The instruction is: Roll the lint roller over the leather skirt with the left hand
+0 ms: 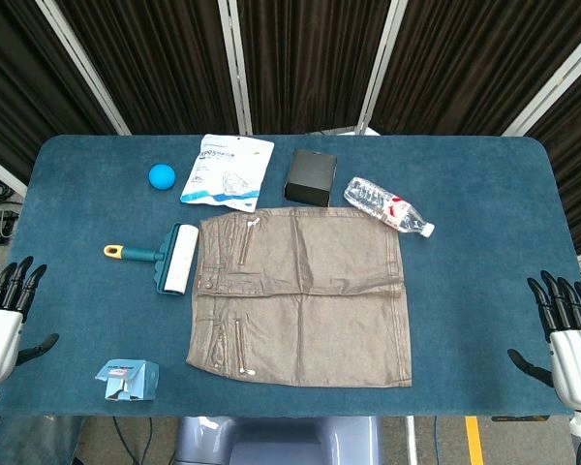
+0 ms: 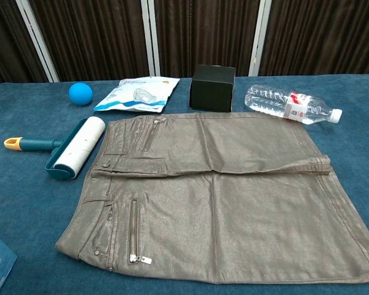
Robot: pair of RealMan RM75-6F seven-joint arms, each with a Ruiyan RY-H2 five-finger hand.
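Observation:
A brown leather skirt (image 1: pixel 300 295) (image 2: pixel 215 196) lies flat in the middle of the blue table. Just off its left edge lies the lint roller (image 1: pixel 170 258) (image 2: pixel 71 149), with a white roll, a teal frame and a yellow-tipped handle pointing left. My left hand (image 1: pixel 2 315) hovers at the table's near left edge, fingers apart and holding nothing, well left of the roller. At the near right edge my right hand (image 1: pixel 571 334) is likewise spread and empty. Neither hand shows in the chest view.
Behind the skirt sit a blue ball (image 1: pixel 162 176) (image 2: pixel 80 93), a white pouch (image 1: pixel 228 170) (image 2: pixel 137 94), a black box (image 1: pixel 311 177) (image 2: pixel 213 88) and a lying water bottle (image 1: pixel 388 205) (image 2: pixel 290 104). A small blue packet (image 1: pixel 128 379) lies near the front left.

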